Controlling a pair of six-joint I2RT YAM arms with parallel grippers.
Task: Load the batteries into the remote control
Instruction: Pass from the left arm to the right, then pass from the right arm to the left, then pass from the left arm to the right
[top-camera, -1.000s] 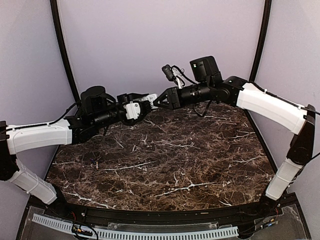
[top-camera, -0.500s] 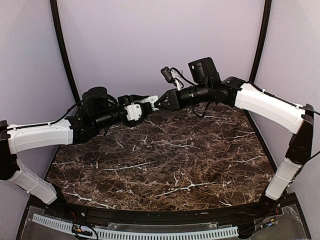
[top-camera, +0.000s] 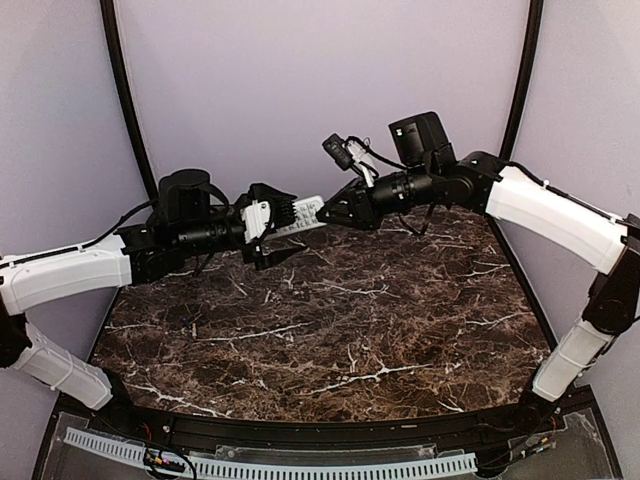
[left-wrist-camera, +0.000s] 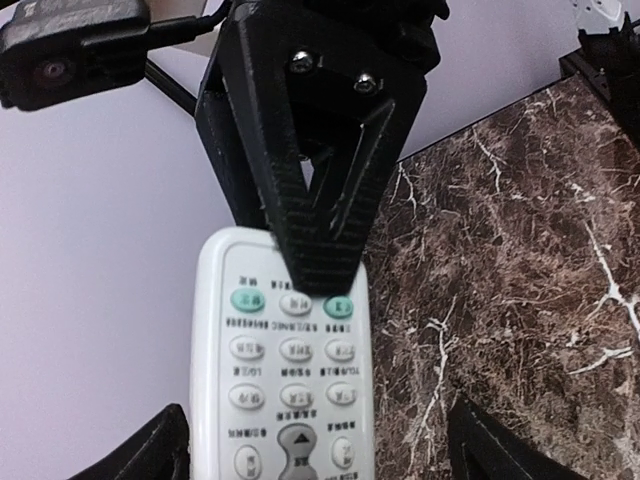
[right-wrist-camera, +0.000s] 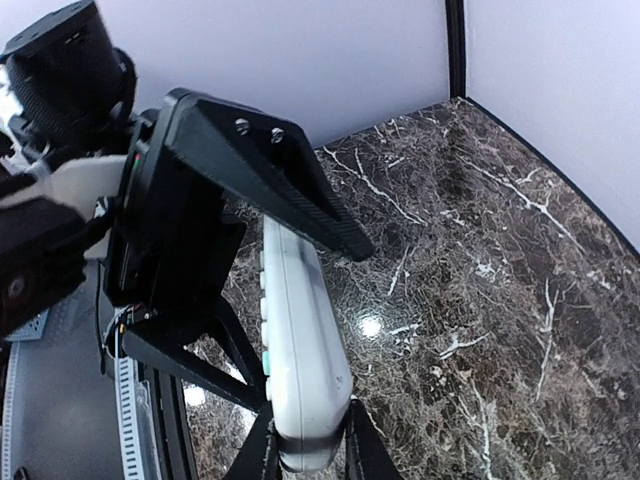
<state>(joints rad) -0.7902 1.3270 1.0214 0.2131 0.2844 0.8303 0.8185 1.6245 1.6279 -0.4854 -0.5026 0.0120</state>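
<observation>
what just changed: the left gripper had the remote control clamped a moment ago. Now its jaws have swung wide apart and sit clear on either side of it.
right side: the right gripper has pinched down on the remote's top end, one finger lying across the button face just above the green keys.
so basically: looks like a mid-air handover, left to right. My read is that the right arm alone is carrying it now.
where the remote is: up in the air over the far edge of the table, about midway along, lying roughly level between the two arms and not touching the marble.
compartment: can't see it. The wrist views only give the button face and one long side, so whether it's open or has anything in it, no idea.
batteries: none in any view, not on the table and not in a gripper.
what it means: loading hasn't started as far as I can tell. The left arm is now free, probably to go get a battery.
</observation>
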